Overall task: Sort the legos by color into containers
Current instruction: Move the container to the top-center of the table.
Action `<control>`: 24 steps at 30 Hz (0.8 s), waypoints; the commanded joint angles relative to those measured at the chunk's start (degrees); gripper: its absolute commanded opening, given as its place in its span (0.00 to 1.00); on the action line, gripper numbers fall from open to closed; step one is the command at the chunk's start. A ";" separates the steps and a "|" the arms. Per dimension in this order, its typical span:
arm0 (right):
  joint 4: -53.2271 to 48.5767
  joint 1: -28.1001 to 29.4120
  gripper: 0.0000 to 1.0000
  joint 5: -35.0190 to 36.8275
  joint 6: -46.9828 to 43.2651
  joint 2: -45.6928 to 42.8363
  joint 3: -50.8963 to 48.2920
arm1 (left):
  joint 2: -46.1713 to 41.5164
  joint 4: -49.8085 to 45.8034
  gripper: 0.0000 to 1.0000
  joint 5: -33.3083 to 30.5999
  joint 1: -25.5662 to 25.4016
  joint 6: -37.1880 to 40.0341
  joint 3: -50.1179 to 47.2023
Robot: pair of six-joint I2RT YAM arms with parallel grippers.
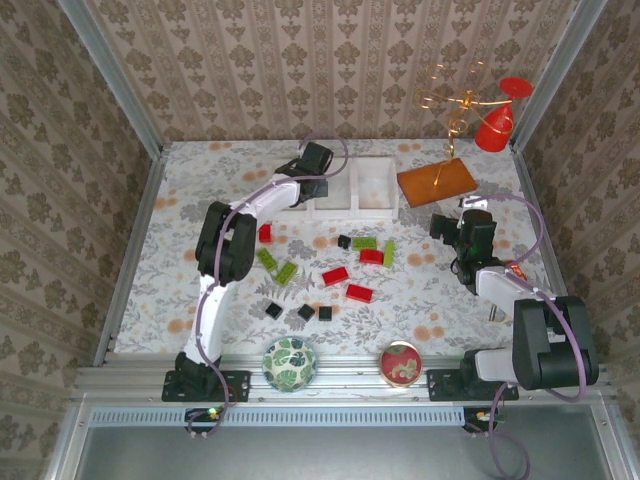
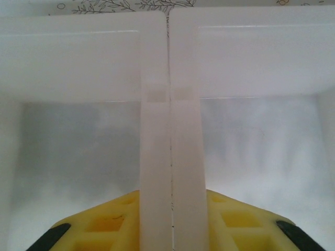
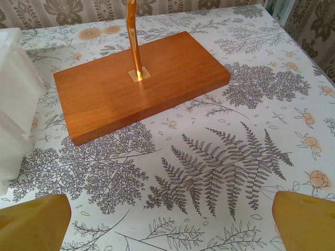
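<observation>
In the top view the left arm (image 1: 225,245) stood up from its base at 7 o'clock, bent at the elbow, and its forearm pointed toward 1 o'clock. That put the left gripper (image 1: 312,170) over the 9 o'clock end of the tray (image 1: 377,188). Its fingers (image 2: 104,227) were drawn together. The left wrist view looked down on the double wall (image 2: 167,63) between two compartments, and whether anything was held could not be told. The tray lay at 12 o'clock on the table (image 1: 180,270), its long axis running 9 to 3 and its three compartments in a row. The legos (image 1: 335,275) lay scattered on the table at 6 o'clock of the tray, between the arms. A red one and two lime ones lay toward 9, with three black cubes nearer 6. In the middle were two red bricks, their long axes roughly 9 to 3. Toward 3 were a black cube, a lime brick, a red brick and a lime brick (image 1: 388,253) whose long axis ran 12 to 6. The right arm (image 1: 545,345) stood at 5 o'clock, its forearm pointing toward 11. The right gripper (image 1: 450,225) hung above bare table at 6 o'clock of the board (image 1: 437,182). In the right wrist view its fingers (image 3: 36,225) were spread wide apart.
</observation>
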 commanded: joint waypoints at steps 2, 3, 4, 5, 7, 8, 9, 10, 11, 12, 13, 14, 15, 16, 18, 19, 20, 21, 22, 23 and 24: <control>0.01 0.21 1.00 1.67 1.14 -1.38 0.54 | 0.54 -1.65 0.36 1.97 -0.60 -1.84 1.47; 0.07 0.21 1.00 1.76 1.14 -1.45 0.46 | 0.17 -1.51 0.39 1.88 -0.60 -1.85 1.47; 0.20 0.21 1.00 1.77 1.11 -1.49 0.45 | -0.26 -1.54 0.41 1.77 -0.60 -1.75 1.47; 0.11 0.21 1.00 1.85 1.14 -1.56 0.51 | -0.74 -1.48 0.44 1.60 -0.60 -1.52 1.51; 0.03 0.21 1.00 1.90 1.11 -1.74 0.49 | -1.93 -1.42 0.49 1.38 -0.51 -1.18 1.53; -0.12 0.21 1.00 1.93 1.09 -1.81 0.46 | -2.58 -1.43 0.52 1.24 -0.44 -0.79 1.53; -0.26 0.21 1.00 1.94 1.14 -1.85 0.54 | -3.32 -1.46 0.54 1.16 -0.43 -0.41 1.53; -0.34 0.21 1.00 1.92 1.12 -1.92 0.63 | -3.99 -1.50 0.56 0.98 -0.35 0.12 1.53; -0.53 0.21 1.00 1.94 1.14 -2.04 0.71 | -4.75 -1.59 0.58 0.80 -0.34 0.58 1.53; -0.71 0.21 1.00 1.94 1.15 -2.01 0.85 | -5.72 -1.76 0.61 0.57 -0.21 1.09 1.47; -1.01 0.21 1.00 1.94 1.19 -2.00 0.99 | -6.57 -1.85 0.62 0.44 -0.25 1.52 1.24; -1.40 0.22 1.00 1.90 1.28 -2.11 1.14 | -7.79 -1.85 0.64 0.35 -0.25 2.07 0.93; -1.79 0.21 1.00 1.85 1.31 -2.14 1.37 | -9.11 -1.70 0.65 0.22 -0.21 2.57 0.25; -2.12 0.22 1.00 1.84 1.40 -2.24 1.57 | -10.39 -1.40 0.66 0.24 -0.20 3.03 -0.44; -2.95 0.21 1.00 1.94 1.55 -2.28 2.01 | -13.85 -0.05 0.68 0.12 -0.25 3.82 -3.25; -3.47 0.21 1.00 2.07 1.74 -2.39 2.24 | -15.44 0.70 0.70 0.03 -0.24 4.07 -4.73; -4.13 0.21 1.00 2.12 1.82 -2.45 2.59 | -17.47 1.68 0.72 0.00 -0.25 4.26 -6.71; -4.83 0.21 1.00 2.12 2.01 -2.69 2.86 | -19.49 2.60 0.74 -0.15 -0.25 4.40 -8.87; -5.46 0.21 1.00 2.10 2.16 -2.84 3.06 | -21.24 3.37 0.77 -0.35 -0.25 4.60 -10.88; -6.18 0.21 1.00 2.41 2.50 -3.14 3.38 | -23.27 4.15 0.80 -0.60 -0.25 4.74 -13.26; -7.04 0.21 1.00 2.55 2.93 -3.46 3.60 | -25.27 4.96 0.83 -1.30 -0.25 4.89 -15.75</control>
